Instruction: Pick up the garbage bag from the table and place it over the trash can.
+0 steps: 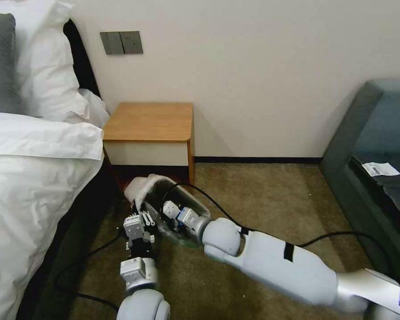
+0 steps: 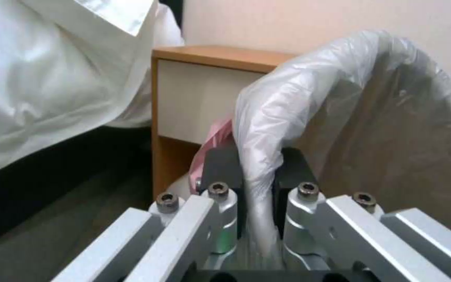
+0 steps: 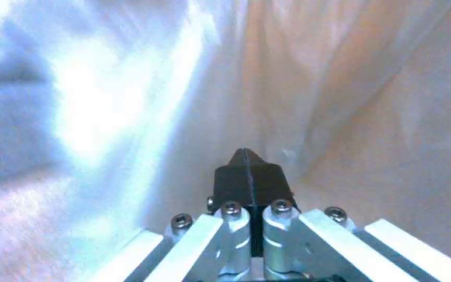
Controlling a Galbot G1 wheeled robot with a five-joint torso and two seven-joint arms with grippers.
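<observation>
The garbage bag (image 1: 142,186) is thin grey plastic and lies draped over the mouth of the trash can (image 1: 184,241), on the carpet in front of the table (image 1: 149,122). My left gripper (image 1: 143,218) is at the can's near-left edge. In the left wrist view the left gripper (image 2: 259,172) is shut on a fold of the garbage bag (image 2: 309,90), with the pink band (image 2: 216,135) beside one finger. My right gripper (image 1: 168,210) reaches down inside the bag. In its own view the right gripper (image 3: 245,156) is shut, with bag film (image 3: 131,98) all around it.
A bed with white bedding (image 1: 31,178) runs along the left, close to my left arm. A dark green sofa (image 1: 378,151) stands at the right. Black cables (image 1: 86,255) trail over the carpet (image 1: 262,195) by both arms.
</observation>
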